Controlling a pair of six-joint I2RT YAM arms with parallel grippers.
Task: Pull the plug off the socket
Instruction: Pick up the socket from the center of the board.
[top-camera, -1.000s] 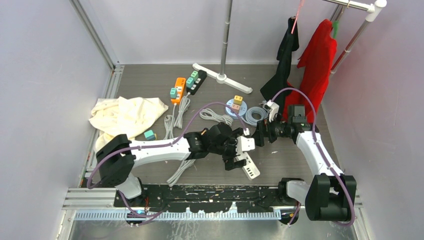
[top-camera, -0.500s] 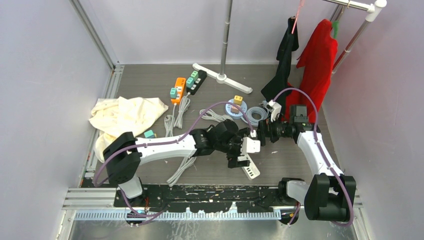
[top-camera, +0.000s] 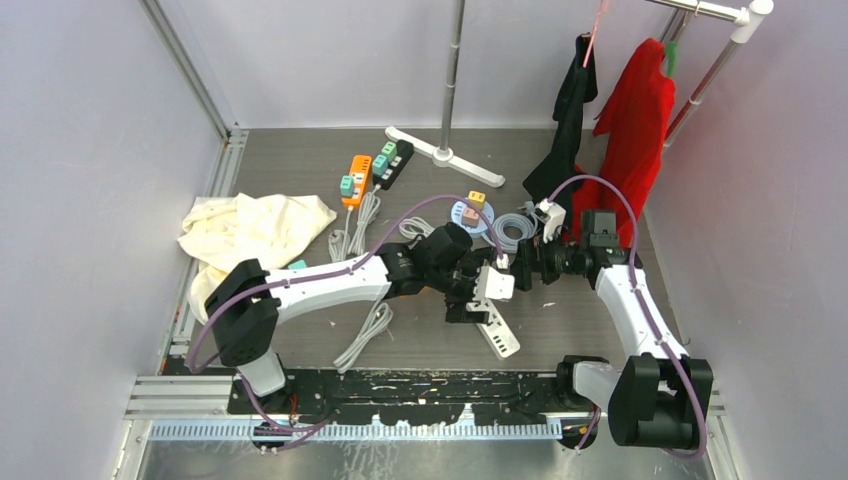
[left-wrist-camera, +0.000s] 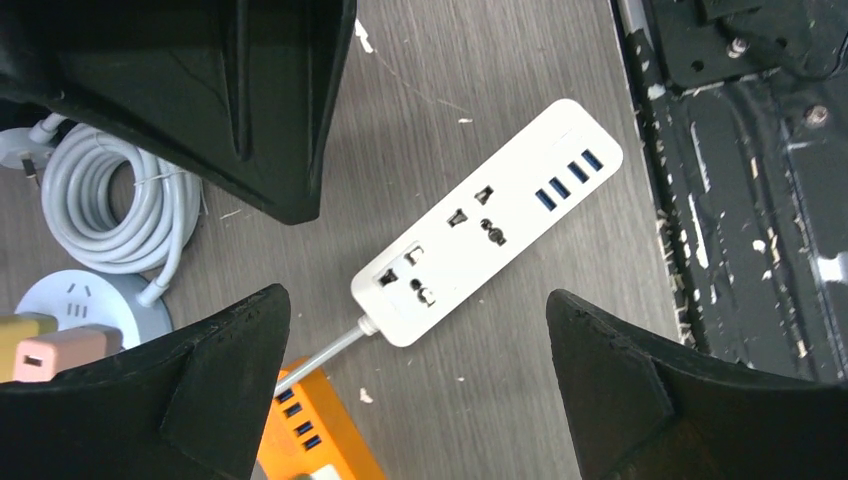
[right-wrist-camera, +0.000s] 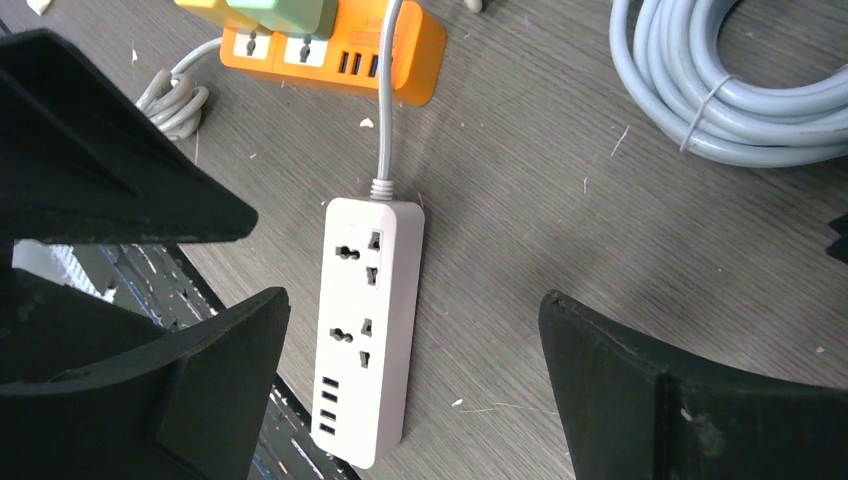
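Observation:
A white power strip (top-camera: 497, 336) lies near the front edge with all its sockets bare, seen in the left wrist view (left-wrist-camera: 487, 225) and the right wrist view (right-wrist-camera: 368, 320). My left gripper (top-camera: 476, 293) hangs open and empty above its cord end (left-wrist-camera: 420, 400). My right gripper (top-camera: 522, 265) is open and empty just right of it (right-wrist-camera: 410, 390). An orange strip (top-camera: 356, 180) holds green plugs (top-camera: 347, 185), and another shows in the right wrist view (right-wrist-camera: 330, 50). A round white socket (top-camera: 462, 220) carries a yellow plug (top-camera: 477, 199) and a pink plug (top-camera: 470, 214).
A black strip (top-camera: 394, 163) with green plugs lies at the back. A loose teal plug (top-camera: 298, 267) sits by a cream cloth (top-camera: 250, 230). A blue-grey cable coil (top-camera: 512, 230) and grey cords (top-camera: 365, 335) lie around. Red and black garments (top-camera: 630, 130) hang at the right.
My left arm has moved slightly back, keeping its gripper over the white strip's cord end. My right gripper barely moved. The white strip has not moved.

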